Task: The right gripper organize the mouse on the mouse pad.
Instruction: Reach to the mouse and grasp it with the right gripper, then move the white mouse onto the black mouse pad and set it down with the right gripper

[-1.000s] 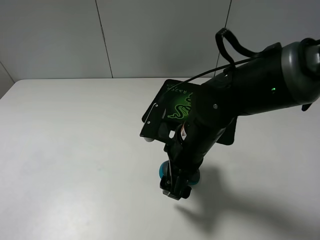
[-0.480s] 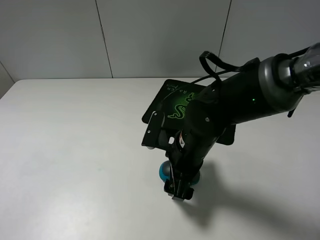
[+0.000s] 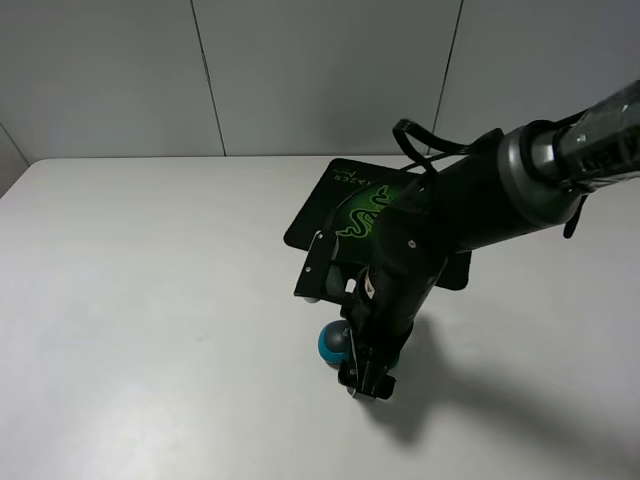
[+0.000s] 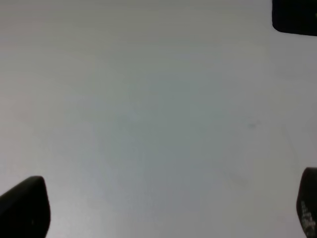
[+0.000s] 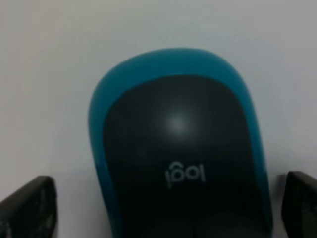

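A small oval computer mouse [image 3: 333,342] with a dark grey top and teal-blue sides is seen lying on the plain white tabletop [image 3: 150,300]. It is off the flat black rectangular mouse pad with the green snake logo [image 3: 345,200], near the pad's edge closest to the camera and apart from it.

The black two-fingered right gripper [image 3: 362,385], carried on a thick black arm, is lowered over the mouse. In the right wrist view its fingers [image 5: 27,208] are spread wide, one on each side of the mouse [image 5: 178,144]. A strip of table is visible between each finger and the teal sides, so nothing is gripped.

The left gripper [image 4: 166,208] is shown over bare tabletop, its two dark fingertips [image 4: 25,208] set far apart and nothing held between them.
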You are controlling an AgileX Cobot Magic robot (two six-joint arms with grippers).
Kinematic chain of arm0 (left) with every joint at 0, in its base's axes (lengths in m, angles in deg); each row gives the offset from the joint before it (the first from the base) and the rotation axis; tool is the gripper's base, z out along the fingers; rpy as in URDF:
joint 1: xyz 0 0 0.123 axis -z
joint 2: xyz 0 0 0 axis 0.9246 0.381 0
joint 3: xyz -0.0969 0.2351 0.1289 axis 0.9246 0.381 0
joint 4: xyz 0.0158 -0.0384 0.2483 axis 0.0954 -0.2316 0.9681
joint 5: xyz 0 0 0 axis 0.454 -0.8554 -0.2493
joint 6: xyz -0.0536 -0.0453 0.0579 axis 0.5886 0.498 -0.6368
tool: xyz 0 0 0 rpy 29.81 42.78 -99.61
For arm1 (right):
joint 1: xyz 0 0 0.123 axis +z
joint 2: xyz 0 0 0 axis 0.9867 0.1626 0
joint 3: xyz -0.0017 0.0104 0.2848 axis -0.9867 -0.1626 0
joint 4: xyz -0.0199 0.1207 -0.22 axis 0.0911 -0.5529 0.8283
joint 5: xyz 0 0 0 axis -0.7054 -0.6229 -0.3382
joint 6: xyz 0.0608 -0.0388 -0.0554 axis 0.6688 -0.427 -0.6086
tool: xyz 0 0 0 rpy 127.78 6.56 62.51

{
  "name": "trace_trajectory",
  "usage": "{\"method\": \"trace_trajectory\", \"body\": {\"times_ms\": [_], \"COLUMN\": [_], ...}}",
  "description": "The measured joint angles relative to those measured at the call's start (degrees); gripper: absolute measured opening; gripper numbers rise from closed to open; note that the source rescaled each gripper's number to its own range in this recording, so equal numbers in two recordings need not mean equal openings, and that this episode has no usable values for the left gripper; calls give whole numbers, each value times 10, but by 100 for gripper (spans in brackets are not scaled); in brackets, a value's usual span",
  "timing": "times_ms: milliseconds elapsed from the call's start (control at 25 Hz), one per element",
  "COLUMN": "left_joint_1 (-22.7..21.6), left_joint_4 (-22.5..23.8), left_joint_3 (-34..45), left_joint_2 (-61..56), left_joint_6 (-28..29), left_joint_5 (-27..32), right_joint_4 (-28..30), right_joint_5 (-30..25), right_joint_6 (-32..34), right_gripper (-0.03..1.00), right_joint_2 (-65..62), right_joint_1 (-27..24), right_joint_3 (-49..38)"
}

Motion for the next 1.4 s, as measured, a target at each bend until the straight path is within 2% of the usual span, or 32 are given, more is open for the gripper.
{"method": "trace_trajectory", "body": {"times_ms": [280, 320, 360, 400, 480, 520, 1120, 1400], "left_joint_1": [0, 0, 0, 0, 0, 0, 0, 0], "left_joint_4": [0, 0, 0, 0, 0, 0, -1, -1], "left_joint_3": [0, 0, 0, 0, 0, 0, 0, 0], "left_joint_2": [0, 0, 0, 0, 0, 0, 0, 0], "left_joint_6": [0, 0, 0, 0, 0, 0, 0, 0], "left_joint_5": [0, 0, 0, 0, 0, 0, 1, 1], "right_joint_4": [-1, -1, -5, -6, -8, -8, -6, 0], "right_joint_5": [0, -1, -2, -2, -1, -1, -2, -32], "right_joint_6": [2, 2, 2, 2, 4, 5, 6, 9], "right_gripper": [100, 92, 76, 59, 11, 0, 1, 1], "right_joint_2": [2, 2, 3, 4, 5, 5, 2, -40], "right_joint_1": [0, 0, 0, 0, 0, 0, 0, 0], "right_joint_3": [2, 2, 2, 2, 2, 2, 2, 1]}}
